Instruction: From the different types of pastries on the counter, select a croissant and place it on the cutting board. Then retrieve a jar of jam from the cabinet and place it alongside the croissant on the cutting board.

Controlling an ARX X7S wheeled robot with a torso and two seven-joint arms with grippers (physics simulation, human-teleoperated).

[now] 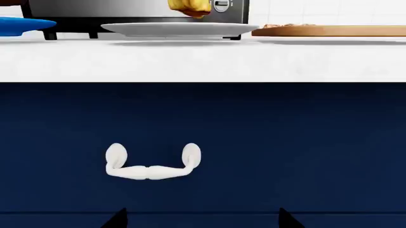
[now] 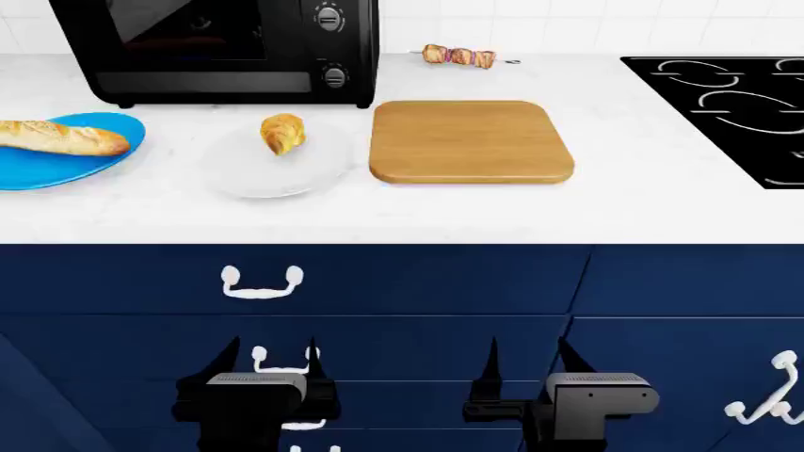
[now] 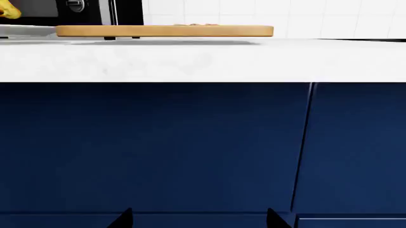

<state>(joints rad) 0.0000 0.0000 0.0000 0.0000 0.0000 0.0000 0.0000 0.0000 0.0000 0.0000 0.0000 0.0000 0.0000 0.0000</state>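
The small golden croissant (image 2: 282,133) lies on a round white plate (image 2: 279,168) on the white marble counter (image 2: 402,212); it also shows in the left wrist view (image 1: 189,7). The wooden cutting board (image 2: 470,141) lies bare to its right and shows edge-on in the right wrist view (image 3: 163,31). The baguette (image 2: 60,137) lies on a blue plate (image 2: 56,162). My left gripper (image 2: 271,358) and right gripper (image 2: 528,358) are both open and empty, low in front of the navy drawers, below the counter. The jar of jam is out of view.
A black microwave (image 2: 214,47) stands behind the plates. A skewer of small chunks (image 2: 460,56) lies at the back. A black cooktop (image 2: 735,99) is at the right. White drawer handles (image 2: 262,282) face my grippers.
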